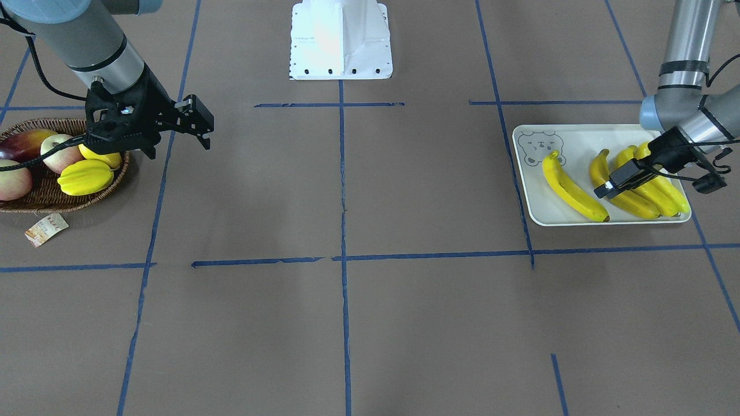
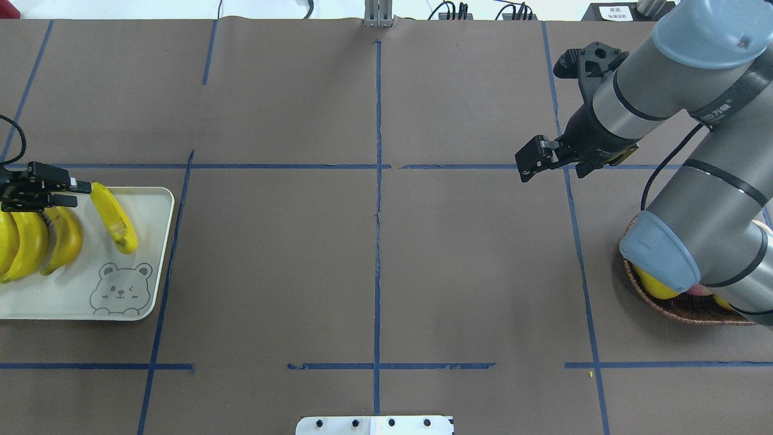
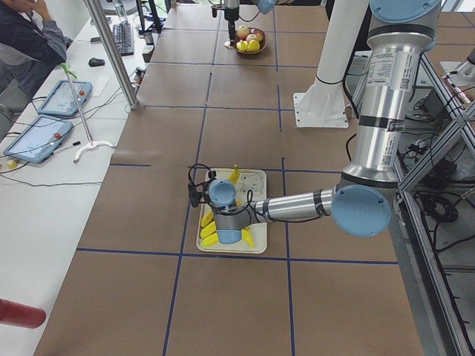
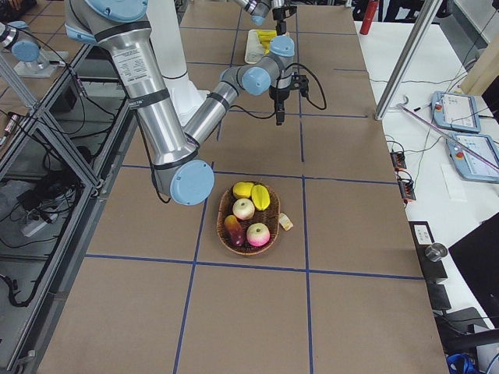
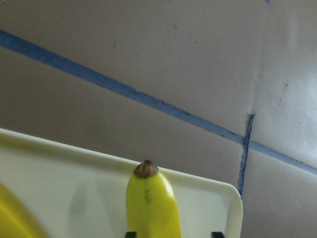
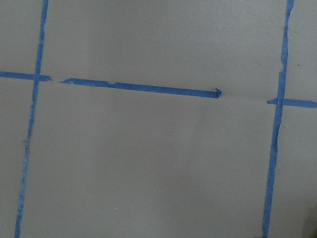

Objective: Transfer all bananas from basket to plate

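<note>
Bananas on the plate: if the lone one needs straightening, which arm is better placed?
Probably left. The left gripper hangs over the plate at the tip of the lone banana; the right gripper is across the table, beside the basket.

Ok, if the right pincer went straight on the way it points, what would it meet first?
Probably the bare table: the right pincer points down at it, with only blue tape lines nearby.

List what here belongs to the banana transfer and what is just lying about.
Job:
- four bananas, all on the plate
- the basket
- the left claw, over the plate
- the right claw, over the table

Lying about:
- in the basket: starfruit, apples, another yellow fruit, dark red fruit
- paper tag beside the basket
</note>
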